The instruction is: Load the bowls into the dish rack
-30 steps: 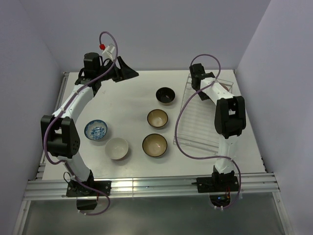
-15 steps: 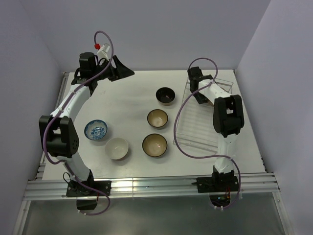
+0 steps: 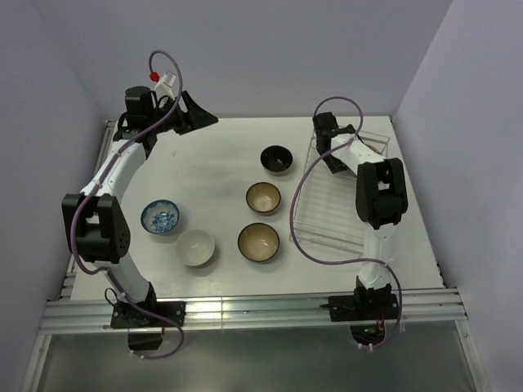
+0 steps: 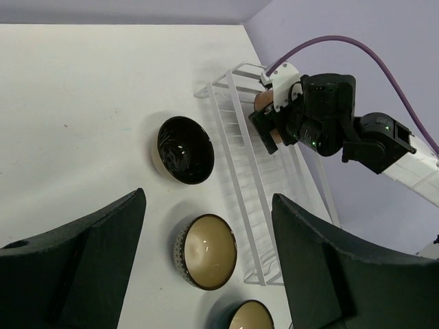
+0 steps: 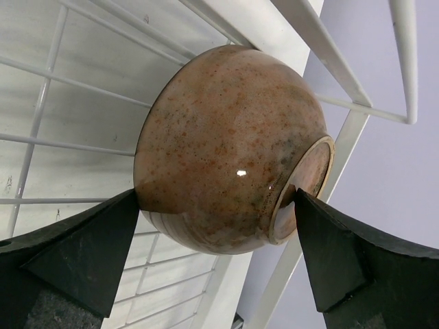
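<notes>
Five bowls stand on the white table: black [image 3: 276, 159], tan [image 3: 263, 198], tan with a dark outside [image 3: 258, 242], cream-white [image 3: 195, 247] and blue-patterned [image 3: 161, 217]. The white dish rack [image 3: 339, 214] lies at the right. My right gripper [image 3: 333, 155] is at the rack's far end, open around a speckled tan-brown bowl [image 5: 226, 144] turned on its side, one finger at the rim and one at the foot. My left gripper [image 3: 196, 114] is open and empty, raised over the far left of the table. The left wrist view shows the black bowl [image 4: 182, 149], a tan bowl [image 4: 208, 251] and the rack [image 4: 255, 199].
The lavender-grey back wall stands close behind both grippers. The rack's far wall [image 5: 343, 75] and grid ribs [image 5: 41, 103] surround the speckled bowl. A metal rail [image 3: 245, 310] runs along the table's near edge by the arm bases.
My left arm has drawn back and to the left, away from the bowls. My right gripper has come down a little at the rack's far end.
</notes>
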Available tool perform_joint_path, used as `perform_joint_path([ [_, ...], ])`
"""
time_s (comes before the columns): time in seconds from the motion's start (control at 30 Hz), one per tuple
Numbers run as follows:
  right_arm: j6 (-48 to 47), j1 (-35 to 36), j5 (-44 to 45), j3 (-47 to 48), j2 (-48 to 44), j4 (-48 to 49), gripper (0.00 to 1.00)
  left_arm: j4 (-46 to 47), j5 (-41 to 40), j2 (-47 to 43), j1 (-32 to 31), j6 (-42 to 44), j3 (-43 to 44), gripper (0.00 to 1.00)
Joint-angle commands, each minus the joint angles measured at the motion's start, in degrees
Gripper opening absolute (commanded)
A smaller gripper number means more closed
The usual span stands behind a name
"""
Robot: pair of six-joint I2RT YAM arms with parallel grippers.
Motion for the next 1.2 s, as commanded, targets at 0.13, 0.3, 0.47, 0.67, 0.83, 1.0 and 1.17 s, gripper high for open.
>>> perform_joint_path([
  [0.13, 0.33, 0.18, -0.96, 1.51, -0.3, 0.56, 1.0, 0.67, 0.42, -3.68, 0.6, 1.96, 0.98, 0.8],
  [0.3, 1.38, 0.27, -1.84, 2.83, -1.09, -1.64, 1.0, 0.5, 0.6, -3.85, 0.78, 2.05, 1.06, 0.8],
  [0.47, 2.79, 0.27, -4.56, 3.88, -2.15, -4.28, 1.0, -0.81, 0.6, -3.68, 0.86, 2.93, 1.15, 0.81],
  [0.67, 2.79, 0.18, -4.74, 3.09, -3.38, -4.46, 1.0, -2.22, 0.07, -3.94, 1.04, 4.77, 0.89, 0.84],
  [0.83, 3.14, 0.18, -5.18, 2.48, -5.75, -4.19, 1.0, -2.93, 0.33, -5.43, 1.13, 7.06, -0.6, 0.84],
  [1.0, 3.67, 0.18, -9.83, 3.61, -10.13, -5.51, 1.0, -6.34, 0.6, -8.76, 1.04, 13.47, -5.69, 0.83],
  [1.17, 3.94, 0.27, -12.3, 4.15, -13.39, -6.48, 1.0, -10.31, -0.72, -12.9, 0.95, 23.03, -12.29, 0.83],
])
